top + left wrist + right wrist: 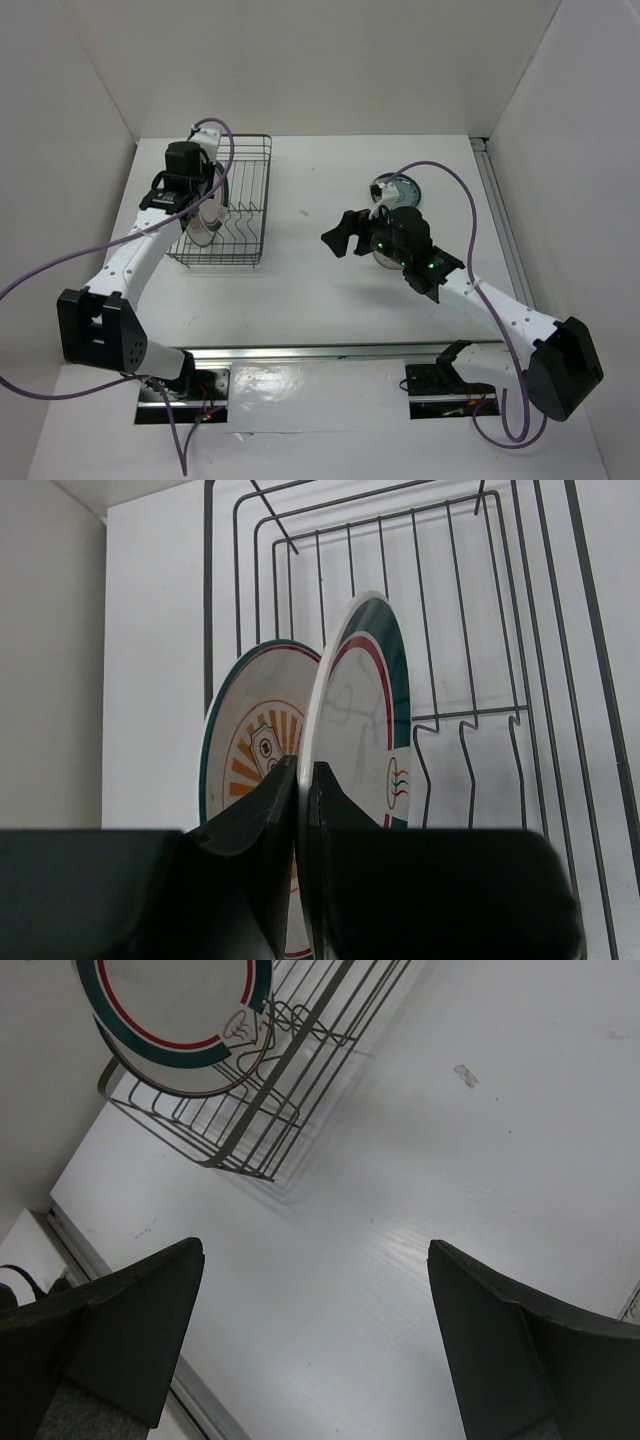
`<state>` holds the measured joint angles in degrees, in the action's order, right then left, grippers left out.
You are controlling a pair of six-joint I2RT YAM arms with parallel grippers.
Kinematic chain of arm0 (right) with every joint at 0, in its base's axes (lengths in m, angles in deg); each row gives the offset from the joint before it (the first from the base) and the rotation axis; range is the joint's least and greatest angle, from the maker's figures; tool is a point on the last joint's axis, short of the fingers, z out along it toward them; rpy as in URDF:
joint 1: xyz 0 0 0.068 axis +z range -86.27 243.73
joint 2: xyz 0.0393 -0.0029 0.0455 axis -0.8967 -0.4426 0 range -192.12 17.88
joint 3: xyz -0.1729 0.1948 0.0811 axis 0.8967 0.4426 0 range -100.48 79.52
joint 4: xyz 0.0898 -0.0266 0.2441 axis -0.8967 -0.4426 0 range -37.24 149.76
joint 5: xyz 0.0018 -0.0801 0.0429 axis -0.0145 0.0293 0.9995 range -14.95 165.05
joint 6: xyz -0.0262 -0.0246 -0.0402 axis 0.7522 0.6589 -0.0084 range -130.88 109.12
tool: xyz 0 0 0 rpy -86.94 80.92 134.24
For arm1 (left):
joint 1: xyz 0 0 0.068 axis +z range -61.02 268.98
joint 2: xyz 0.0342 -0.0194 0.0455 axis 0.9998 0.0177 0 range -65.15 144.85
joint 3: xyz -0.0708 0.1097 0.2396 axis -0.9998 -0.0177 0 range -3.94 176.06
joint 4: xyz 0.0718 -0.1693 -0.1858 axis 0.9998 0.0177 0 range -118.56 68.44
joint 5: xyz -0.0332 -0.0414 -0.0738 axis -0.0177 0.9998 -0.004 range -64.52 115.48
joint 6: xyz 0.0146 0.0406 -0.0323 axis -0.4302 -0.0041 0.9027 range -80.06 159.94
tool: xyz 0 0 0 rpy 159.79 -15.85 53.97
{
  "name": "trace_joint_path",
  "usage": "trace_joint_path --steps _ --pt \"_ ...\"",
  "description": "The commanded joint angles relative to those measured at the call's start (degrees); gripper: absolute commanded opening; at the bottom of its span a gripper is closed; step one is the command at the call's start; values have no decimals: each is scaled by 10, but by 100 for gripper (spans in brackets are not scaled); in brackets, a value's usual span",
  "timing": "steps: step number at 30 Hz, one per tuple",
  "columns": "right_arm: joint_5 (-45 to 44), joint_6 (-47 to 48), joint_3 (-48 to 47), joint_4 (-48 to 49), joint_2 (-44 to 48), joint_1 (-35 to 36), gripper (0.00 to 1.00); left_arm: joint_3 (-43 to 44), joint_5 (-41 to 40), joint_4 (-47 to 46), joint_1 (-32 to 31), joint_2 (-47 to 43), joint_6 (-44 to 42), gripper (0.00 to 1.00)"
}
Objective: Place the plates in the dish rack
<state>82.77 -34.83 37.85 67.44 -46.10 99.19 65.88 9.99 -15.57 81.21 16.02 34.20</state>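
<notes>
1. The left arm is stretched forward over the dish rack, with its wrist bent downward; the left gripper is clamped on the rim of an upright plate.
2. The right arm is bent over the middle right of the table, and the right gripper is spread wide with nothing held.
3. Two plates are seen standing on edge in the rack: the held green-and-red-rimmed plate and, just behind it, the sunburst plate.
4. One dark teal plate lies flat on the table, partly hidden by the right arm; a pale round edge under that wrist cannot be identified.
5. The held plate is white, with a broad dark green band and a thin red ring; its lower edge is hidden by the fingers.
</notes>
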Motion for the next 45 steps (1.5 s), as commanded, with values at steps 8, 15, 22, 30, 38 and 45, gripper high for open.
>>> trace_joint_path --steps 8,15,22,30,38,45 --pt "-2 9 4 36 21 -1 100 -3 0 -21 -8 15 34 18" --pt "-2 9 4 36 26 -1 100 2 -5 -16 -8 27 34 22" --pt "-2 9 10 41 26 -1 100 2 3 -10 -8 43 39 31" --pt "-45 14 21 41 26 -1 100 22 12 7 -13 19 51 52" --pt "-126 14 2 13 14 -15 100 67 -24 49 -109 -56 75 98" --pt "-130 -12 -53 -21 -37 -117 100 107 79 62 -168 -2 159 99"
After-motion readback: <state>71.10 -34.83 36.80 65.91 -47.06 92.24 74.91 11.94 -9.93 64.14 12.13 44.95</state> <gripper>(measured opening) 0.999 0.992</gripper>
